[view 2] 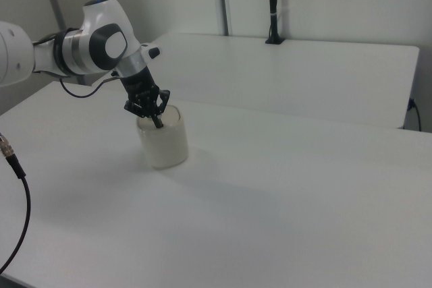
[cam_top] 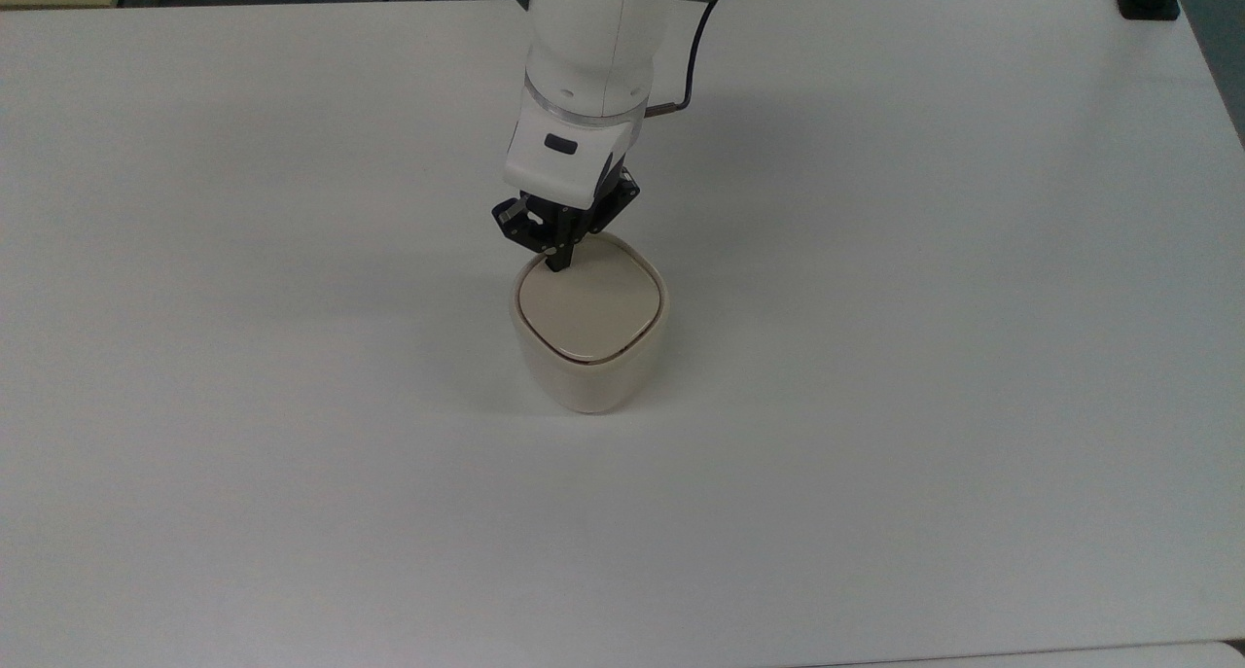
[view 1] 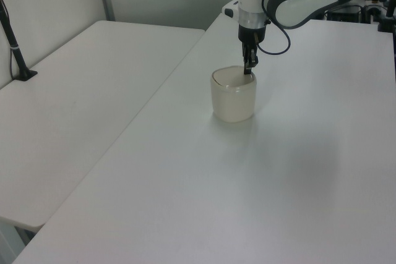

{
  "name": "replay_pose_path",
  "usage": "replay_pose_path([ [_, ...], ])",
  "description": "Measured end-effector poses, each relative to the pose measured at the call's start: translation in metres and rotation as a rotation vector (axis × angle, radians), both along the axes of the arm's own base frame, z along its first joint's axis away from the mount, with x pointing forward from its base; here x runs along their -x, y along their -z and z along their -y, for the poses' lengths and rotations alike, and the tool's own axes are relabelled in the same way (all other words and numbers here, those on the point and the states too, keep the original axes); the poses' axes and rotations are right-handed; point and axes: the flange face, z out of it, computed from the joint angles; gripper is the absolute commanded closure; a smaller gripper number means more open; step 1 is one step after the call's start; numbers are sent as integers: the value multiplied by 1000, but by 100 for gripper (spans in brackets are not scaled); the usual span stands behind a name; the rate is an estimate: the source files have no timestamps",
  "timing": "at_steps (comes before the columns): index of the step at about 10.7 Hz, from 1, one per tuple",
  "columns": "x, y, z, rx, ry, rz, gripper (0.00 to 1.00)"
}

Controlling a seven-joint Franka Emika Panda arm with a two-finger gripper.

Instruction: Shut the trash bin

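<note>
You see the bin (cam_top: 589, 342) mid-table (cam_top: 924, 357), lid (cam_top: 589, 308) flat on it, gripper (cam_top: 556, 263) apparently touching the lid's far edge.

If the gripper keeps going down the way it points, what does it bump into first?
The gripper points down at the trash bin, so it would likely meet the flat lid first, near its far edge. It looks about touching already.

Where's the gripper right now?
In the top view the gripper is just above centre, its shut fingertips resting on the far-left corner of the lid, which lies flat on the trash bin.
</note>
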Motion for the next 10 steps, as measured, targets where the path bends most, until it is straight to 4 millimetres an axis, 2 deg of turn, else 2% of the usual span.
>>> replay_pose_path([
  [2,0,0,0,0,0,0,100],
  [4,-3,-9,3,-23,17,16,98],
  [6,0,-48,26,-104,91,37,94],
  [8,32,-103,68,-120,197,-22,94],
  [10,65,-148,101,-134,321,-36,79],
])
